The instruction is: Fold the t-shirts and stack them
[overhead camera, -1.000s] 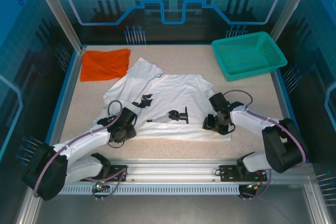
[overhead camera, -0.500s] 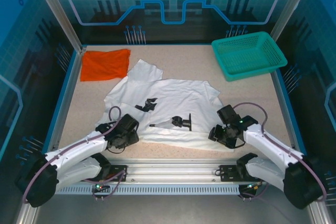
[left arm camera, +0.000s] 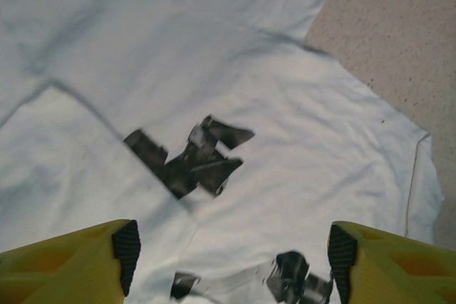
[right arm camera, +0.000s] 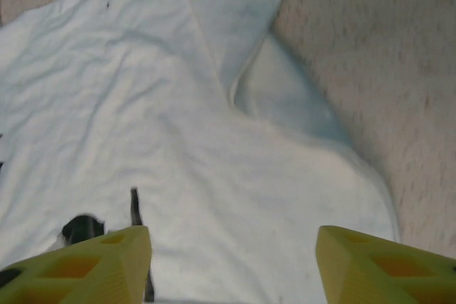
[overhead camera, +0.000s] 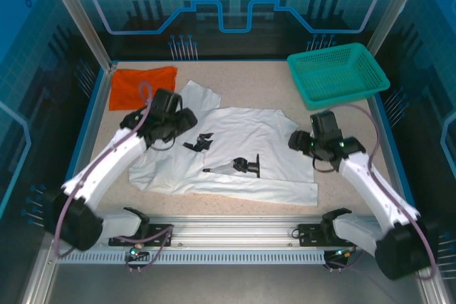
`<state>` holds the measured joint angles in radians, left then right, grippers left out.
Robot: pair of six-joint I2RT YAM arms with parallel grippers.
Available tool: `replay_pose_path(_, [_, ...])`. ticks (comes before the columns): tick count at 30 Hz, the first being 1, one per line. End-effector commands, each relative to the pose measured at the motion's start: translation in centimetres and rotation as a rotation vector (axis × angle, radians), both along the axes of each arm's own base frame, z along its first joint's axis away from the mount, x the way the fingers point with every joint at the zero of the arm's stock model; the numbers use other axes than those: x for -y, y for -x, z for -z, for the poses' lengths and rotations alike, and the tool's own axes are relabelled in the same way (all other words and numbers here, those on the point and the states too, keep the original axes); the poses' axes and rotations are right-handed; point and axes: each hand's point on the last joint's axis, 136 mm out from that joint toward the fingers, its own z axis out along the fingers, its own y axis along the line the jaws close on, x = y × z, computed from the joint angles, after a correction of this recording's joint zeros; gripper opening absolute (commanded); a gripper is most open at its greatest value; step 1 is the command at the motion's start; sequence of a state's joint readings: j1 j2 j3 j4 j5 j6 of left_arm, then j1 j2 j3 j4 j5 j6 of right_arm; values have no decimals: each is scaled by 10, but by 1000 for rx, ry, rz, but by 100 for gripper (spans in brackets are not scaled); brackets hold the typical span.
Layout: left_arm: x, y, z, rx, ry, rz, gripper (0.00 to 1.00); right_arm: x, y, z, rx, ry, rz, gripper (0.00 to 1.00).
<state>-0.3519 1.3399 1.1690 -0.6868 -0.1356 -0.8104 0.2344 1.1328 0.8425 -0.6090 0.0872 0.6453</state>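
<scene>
The left gripper (overhead camera: 171, 120) hangs over the far-left part of the white shirt (overhead camera: 235, 154), jaws wide apart and nothing between them. In its wrist view the two yellow fingers (left arm camera: 71, 261) frame flat cloth, with a black graphic (left arm camera: 189, 158) just ahead of them and a second dark patch right between the tips. A fold edge runs across the cloth ahead and to the left of this gripper, and bare table (overhead camera: 263, 80) shows beyond the shirt's edge ahead and to its right. The orange shirt (overhead camera: 142, 85) lies flat just beyond this gripper and a little to its left, in the far-left corner; the arm hides whether it touches the white one. The right gripper (overhead camera: 303, 144) hovers over the white shirt's right edge, its jaws also parted and empty — the cloth sits below the fingers, not pinched. Ahead of it in its wrist view a sleeve is doubled back on itself, with speckled table to its right, and a bit of black print shows beside its left finger. The shirt spreads between the two grippers, rumpled, its near hem lying on the base side of both. A teal basket (overhead camera: 338, 76) stands beyond the right gripper, close to it.
</scene>
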Motion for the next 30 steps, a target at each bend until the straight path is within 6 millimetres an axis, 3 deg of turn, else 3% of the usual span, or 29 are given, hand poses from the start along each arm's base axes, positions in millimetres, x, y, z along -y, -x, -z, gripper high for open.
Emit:
replay_pose_path(1, [3,-38,-1,-2,29,34,74,11,-46,9,-7,53,-42,51])
replay_pose_path(5, [-1,-92,9,-29,-20,31,73,20,-75,34,-52,8,-16,39])
replay_pose_path(7, [-3,-121,15,-36,-48,46,72,22,-86,41,-51,17,-6,38])
replay_pose_path(13, [-23,-204,46,-55,-201,96,65,16,-111,67,-103,76,-47,44])
replay_pose_path(19, [-46,-276,80,-17,-240,120,60,15,-126,75,-68,136,-54,49])
replay_pose_path(24, [-54,-315,99,70,-273,132,60,9,-131,76,-51,137,-79,50])
replay_pose_path(27, [-59,-328,112,107,-287,136,60,8,-131,76,-43,136,-86,50])
replay_pose_path(30, [-51,-334,125,123,-273,177,60,9,-131,75,-35,142,-83,50])
